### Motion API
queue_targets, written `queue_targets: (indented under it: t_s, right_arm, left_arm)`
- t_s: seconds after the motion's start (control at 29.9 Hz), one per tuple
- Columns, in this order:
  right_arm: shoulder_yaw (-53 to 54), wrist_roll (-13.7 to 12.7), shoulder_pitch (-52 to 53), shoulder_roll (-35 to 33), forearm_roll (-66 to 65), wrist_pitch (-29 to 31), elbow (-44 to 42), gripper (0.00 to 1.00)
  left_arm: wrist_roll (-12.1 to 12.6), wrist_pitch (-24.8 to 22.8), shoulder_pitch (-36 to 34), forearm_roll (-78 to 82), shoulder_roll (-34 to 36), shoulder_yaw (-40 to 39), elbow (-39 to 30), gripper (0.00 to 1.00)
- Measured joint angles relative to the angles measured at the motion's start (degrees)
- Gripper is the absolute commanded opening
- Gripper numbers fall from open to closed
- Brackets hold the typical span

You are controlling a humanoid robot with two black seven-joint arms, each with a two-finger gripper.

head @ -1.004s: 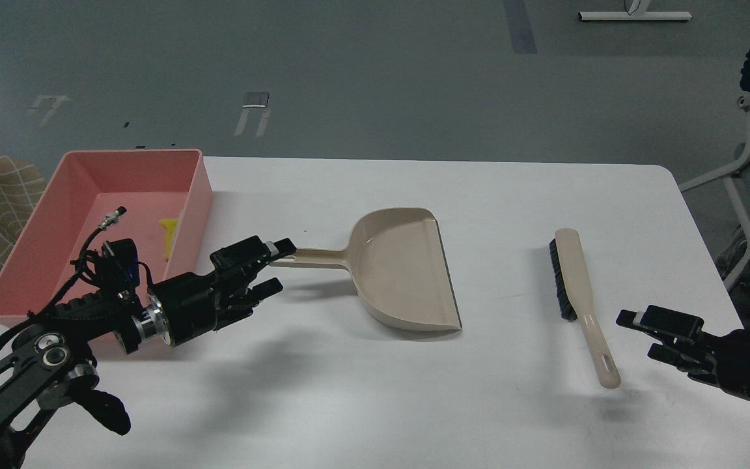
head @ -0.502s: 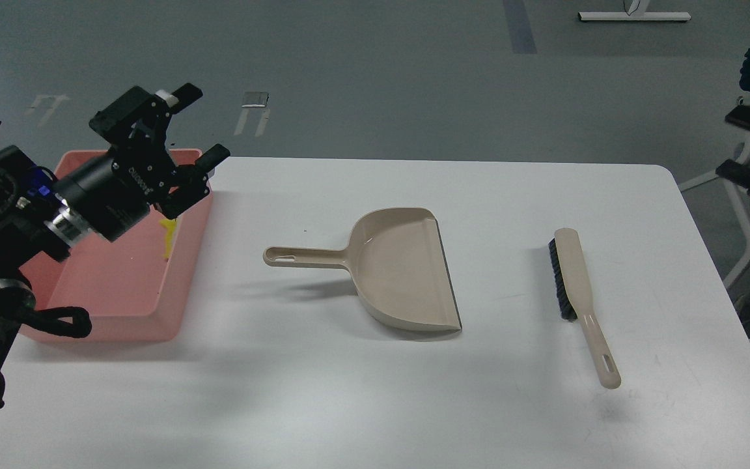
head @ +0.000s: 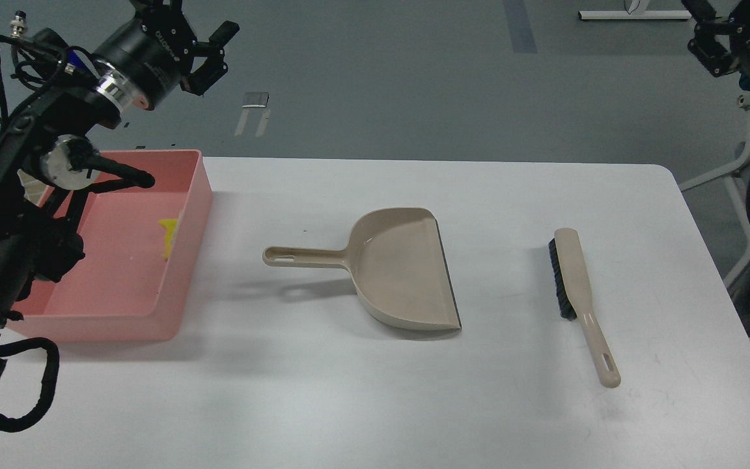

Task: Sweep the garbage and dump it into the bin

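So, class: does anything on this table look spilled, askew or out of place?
Nothing stands out. The beige plastic dustpan and the beige hand brush with black bristles lie flat on the white table, untouched. A yellow scrap sits inside the pink rectangular plastic tub, none spilled outside.

1. Left gripper point(head: 202, 26) is lifting away from the dustpan point(head: 401, 267): a second ago its fingers were right at the handle tip, half a second ago it was up over the bin point(head: 186, 195), now it is high at the top left, well apart from the handle.
2. Its upper finger is running out of the top edge now; the lower finger point(head: 222, 31) is still showing.
3. Right gripper point(head: 707, 29) is pulling up and away from the brush point(head: 577, 286): it was low, just beside the brush handle end, now it is at the top right corner, well apart and partly cropped.
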Motion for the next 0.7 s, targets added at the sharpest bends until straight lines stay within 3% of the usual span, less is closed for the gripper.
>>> queue_targets:
  t_s: [0.1,0.23,0.3,0.43,0.7]
  right_arm:
    - [-0.79,4.34,2.20,5.43,-0.10,-1.14,-5.18,0.97]
    - [-3.74,13.37,4.76,12.67,-0.24,-1.83,-12.66,0.98]
    - [-5.44,16.22,5.77,15.89,0.02,-1.95,-16.20,0.98]
    - [-6.48,17.34,5.52,20.60,0.55,-1.19,-18.38,0.99]
    - [-6.12,17.40,1.28,23.16,0.76,6.58,-18.43,0.99]
  left_arm:
    - [-3.71,0.17,-2.10,0.07,-1.43,4.22,4.64,0.98]
    - [-7.39,-0.27,-3.25,-0.07,-4.41,8.63,9.58,0.98]
    - [-8.86,-0.88,-3.34,-0.52,-5.46,9.23,10.81,0.98]
    - [-10.73,-3.09,-3.27,-0.85,-8.46,9.40,13.95,0.98]
    - [-11.07,-3.82,-1.70,-1.34,-12.23,9.22,18.87,0.98]
